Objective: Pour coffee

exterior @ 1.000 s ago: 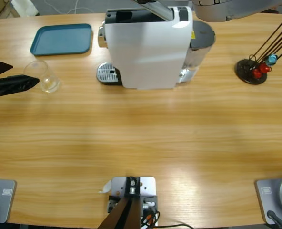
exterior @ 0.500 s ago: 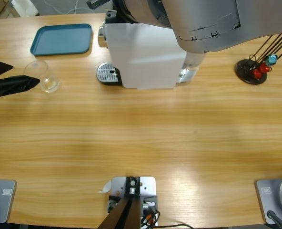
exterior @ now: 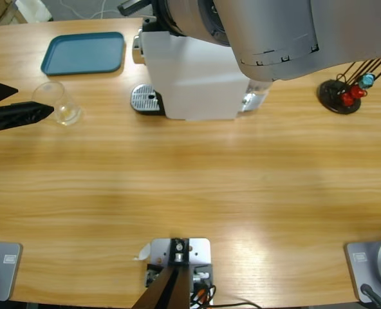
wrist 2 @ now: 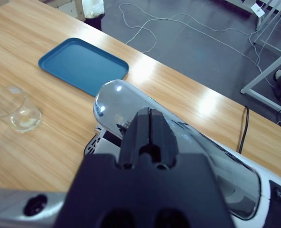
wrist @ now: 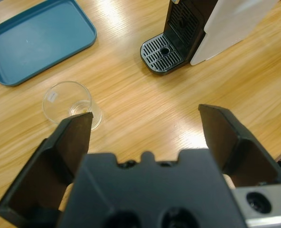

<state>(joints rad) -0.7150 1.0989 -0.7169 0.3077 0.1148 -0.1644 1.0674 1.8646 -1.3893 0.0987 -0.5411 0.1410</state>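
spread wide, my left gripper hovers over the long wooden table, its two black jaws far apart and holding nothing. just ahead of the jaw on my left sits a small clear drinking glass, upright on the wood, close to that jaw's tip but apart from it. from above, the same gripper comes in from the table's edge with the glass right in front of it. the glass looks all but dry: i see only a faint pale glint at its bottom, and no dark coffee in it or anywhere else in view.

beyond the glass, further from my left gripper, lies a flat teal plastic tray with rounded corners, bare on top. ahead and off toward my other jaw stands a big white coffee machine, with its round black drip grate jutting out toward me at table level.

my right gripper has its jaws pressed together with nothing between them. it hangs directly over the top of the white machine, above the machine's shiny chrome dome. past it and to one side i see the teal tray and, nearer, the clear glass. from above, my right arm's big silver elbow covers much of the machine.

close by the near side of that arm stands a small black round stand with thin dark rods and red and blue beads.
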